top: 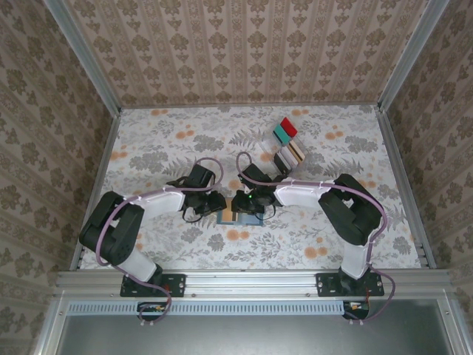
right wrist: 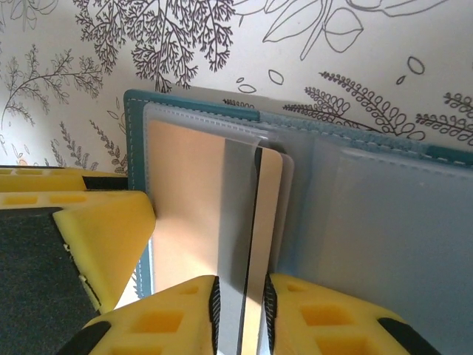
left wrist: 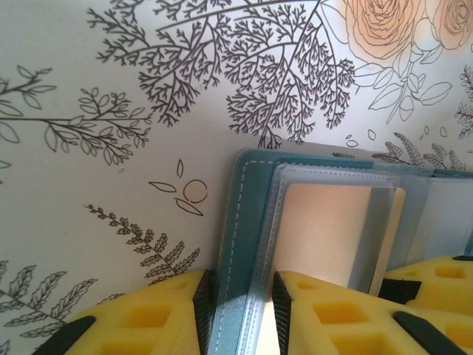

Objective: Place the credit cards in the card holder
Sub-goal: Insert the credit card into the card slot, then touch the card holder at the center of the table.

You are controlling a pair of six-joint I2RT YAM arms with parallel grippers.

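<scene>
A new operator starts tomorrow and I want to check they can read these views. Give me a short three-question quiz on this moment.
1. True or false: the left pincer clamps the card holder by its edge.
2. What does the right pincer hold? A) a credit card B) the clear tray C) nothing
3. Fill in: the card holder lies ___, with both inner panels showing.
Key: 1 false; 2 C; 3 open.
</scene>
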